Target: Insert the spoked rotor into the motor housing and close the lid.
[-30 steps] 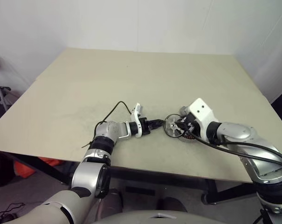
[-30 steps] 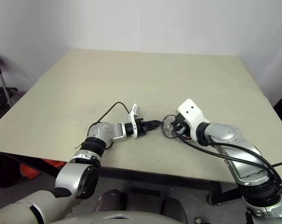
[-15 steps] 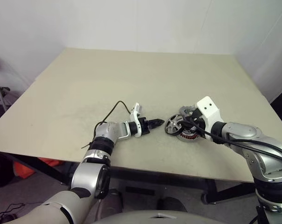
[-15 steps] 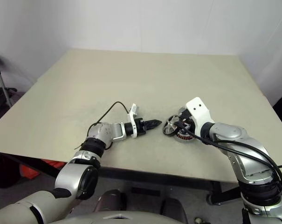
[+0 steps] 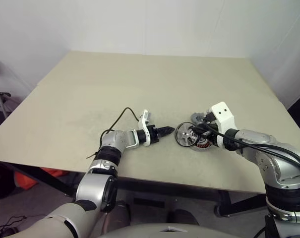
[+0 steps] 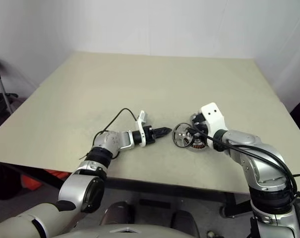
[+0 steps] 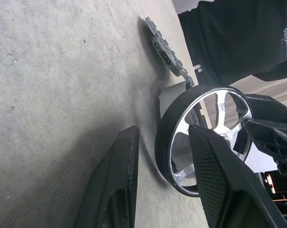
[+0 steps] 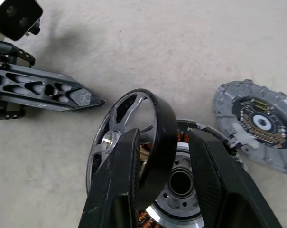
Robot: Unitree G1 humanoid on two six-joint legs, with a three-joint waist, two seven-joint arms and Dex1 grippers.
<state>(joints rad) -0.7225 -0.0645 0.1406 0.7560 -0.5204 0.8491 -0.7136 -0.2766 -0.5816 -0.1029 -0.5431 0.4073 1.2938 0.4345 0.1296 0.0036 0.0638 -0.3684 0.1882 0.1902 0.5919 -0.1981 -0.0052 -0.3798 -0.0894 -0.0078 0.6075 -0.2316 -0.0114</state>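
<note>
1. The left gripper lies low over the table, fingers parted and holding nothing, tips just short of the spoked rotor; bare tabletop spreads behind it to the far edge.
2. The right gripper grips the rotor's rim, the wheel tilted on edge against the motor housing.
3. The lid lies flat just beyond the housing, dark centre up, well inside the table's right edge.
</note>
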